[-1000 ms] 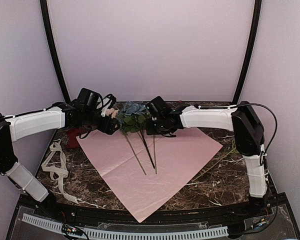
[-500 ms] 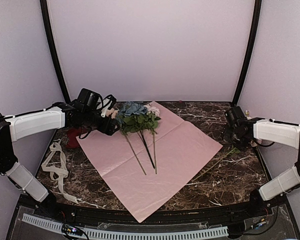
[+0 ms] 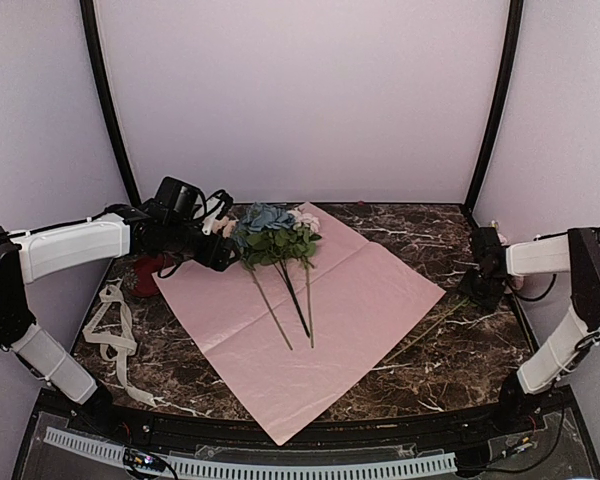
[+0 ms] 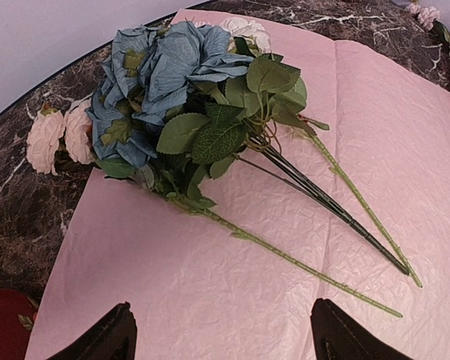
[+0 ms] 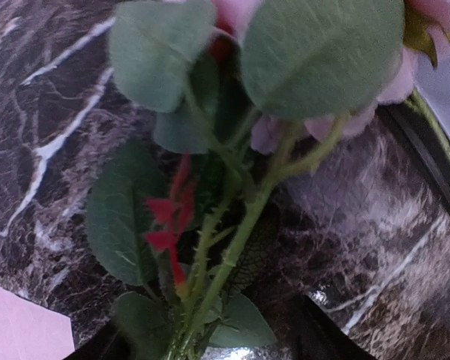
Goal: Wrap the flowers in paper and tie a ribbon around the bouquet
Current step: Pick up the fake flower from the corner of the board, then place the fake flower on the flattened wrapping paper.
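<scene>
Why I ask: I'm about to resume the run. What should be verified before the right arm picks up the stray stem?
1. The paper lies flat, pink face up: ok.
2. The flowers lie with their stems on the paper: ok.
3. The stray stem is with them: not ok, it lies on the table right of the paper.
4. The right gripper is open, fingers either side of that stem: ok.
5. The left gripper is open and empty, over the paper: ok.
6. The ribbon lies off the paper, to its left: ok.
</scene>
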`<control>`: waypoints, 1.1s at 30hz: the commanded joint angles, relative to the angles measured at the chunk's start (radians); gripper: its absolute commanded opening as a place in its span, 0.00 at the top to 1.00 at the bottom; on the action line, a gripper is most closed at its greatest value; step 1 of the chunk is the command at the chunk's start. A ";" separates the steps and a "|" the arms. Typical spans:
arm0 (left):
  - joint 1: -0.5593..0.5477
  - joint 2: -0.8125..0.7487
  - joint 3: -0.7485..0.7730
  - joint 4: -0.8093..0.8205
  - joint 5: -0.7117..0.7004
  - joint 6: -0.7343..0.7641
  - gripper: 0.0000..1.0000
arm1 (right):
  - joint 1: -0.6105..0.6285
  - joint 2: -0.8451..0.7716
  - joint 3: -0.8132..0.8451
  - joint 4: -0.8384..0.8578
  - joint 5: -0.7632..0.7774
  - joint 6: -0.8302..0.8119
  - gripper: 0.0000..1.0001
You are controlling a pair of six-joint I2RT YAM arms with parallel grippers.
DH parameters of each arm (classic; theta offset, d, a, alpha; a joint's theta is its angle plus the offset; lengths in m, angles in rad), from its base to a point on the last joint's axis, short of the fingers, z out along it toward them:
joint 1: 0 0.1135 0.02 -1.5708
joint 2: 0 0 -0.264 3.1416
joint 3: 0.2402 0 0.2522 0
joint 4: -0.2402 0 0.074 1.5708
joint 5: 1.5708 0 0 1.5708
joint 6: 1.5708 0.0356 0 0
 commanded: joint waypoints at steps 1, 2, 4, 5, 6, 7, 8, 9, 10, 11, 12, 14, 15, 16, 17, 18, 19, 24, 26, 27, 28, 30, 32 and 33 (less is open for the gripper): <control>0.007 -0.017 0.027 -0.009 -0.002 0.011 0.17 | -0.032 0.026 0.009 0.055 -0.092 -0.050 0.47; 0.007 -0.019 0.025 -0.006 0.000 0.011 0.17 | -0.043 0.024 0.007 0.052 -0.104 -0.054 0.53; 0.007 -0.018 0.022 -0.001 0.000 0.011 0.17 | -0.058 0.006 0.001 0.047 -0.109 -0.073 0.66; 0.007 -0.017 0.026 -0.007 0.001 0.010 0.17 | -0.065 -0.010 0.000 0.040 -0.100 -0.087 0.72; 0.006 -0.016 0.029 -0.010 0.001 0.011 0.17 | -0.070 -0.026 0.005 0.027 -0.082 -0.101 0.78; 0.007 -0.018 0.030 -0.011 0.003 0.009 0.17 | -0.075 -0.047 0.014 0.011 -0.065 -0.118 0.86; 0.007 -0.020 0.026 -0.006 0.004 0.009 0.17 | -0.074 -0.067 0.025 -0.010 -0.047 -0.137 0.92; 0.007 -0.022 0.022 0.000 0.004 0.009 0.17 | -0.075 -0.089 0.040 -0.031 -0.030 -0.160 0.97; 0.007 -0.022 0.021 0.002 0.005 0.009 0.17 | -0.075 -0.111 0.061 -0.056 -0.013 -0.187 1.00; 0.007 -0.020 0.023 -0.001 0.007 0.008 0.17 | -0.074 -0.130 0.088 -0.079 0.012 -0.217 1.00; 0.007 -0.018 0.026 -0.004 0.012 0.006 0.17 | -0.074 -0.150 0.117 -0.109 0.040 -0.240 1.00; 0.007 -0.018 0.025 -0.002 0.020 0.002 0.17 | -0.064 -0.185 0.178 -0.162 0.091 -0.282 1.00; 0.007 -0.019 0.022 0.004 0.020 0.002 0.17 | -0.053 -0.202 0.208 -0.183 0.108 -0.299 1.00; 0.006 -0.018 0.020 0.005 0.021 0.001 0.17 | -0.036 -0.218 0.238 -0.197 0.117 -0.325 1.00; 0.007 -0.016 0.020 0.004 0.021 -0.001 0.17 | -0.013 -0.235 0.265 -0.195 0.108 -0.348 1.00; 0.006 -0.016 0.023 0.003 0.022 -0.002 0.17 | 0.020 -0.257 0.285 -0.184 0.091 -0.368 1.00; 0.006 -0.015 0.023 0.001 0.024 -0.004 0.17 | 0.053 -0.270 0.302 -0.164 0.060 -0.380 1.00; 0.006 -0.007 0.009 0.029 0.040 -0.024 0.17 | 0.296 -0.266 0.318 0.110 -0.246 -0.333 1.00; 0.007 -0.010 -0.002 0.055 0.074 -0.039 0.17 | 0.379 -0.198 0.328 0.264 -0.350 -0.257 1.00; 0.007 -0.017 -0.018 0.083 0.093 -0.045 0.16 | 0.417 -0.144 0.354 0.323 -0.380 -0.231 1.00; 0.006 -0.024 -0.034 0.111 0.109 -0.051 0.16 | 0.457 -0.083 0.384 0.369 -0.410 -0.219 1.00; 0.007 -0.034 -0.050 0.138 0.131 -0.057 0.16 | 0.523 0.062 0.523 0.388 -0.409 -0.220 1.00; 0.007 -0.032 -0.048 0.136 0.131 -0.055 0.16 | 0.561 0.227 0.656 0.361 -0.407 -0.206 1.00; 0.006 -0.030 -0.048 0.133 0.123 -0.052 0.16 | 0.573 0.294 0.712 0.354 -0.415 -0.197 1.00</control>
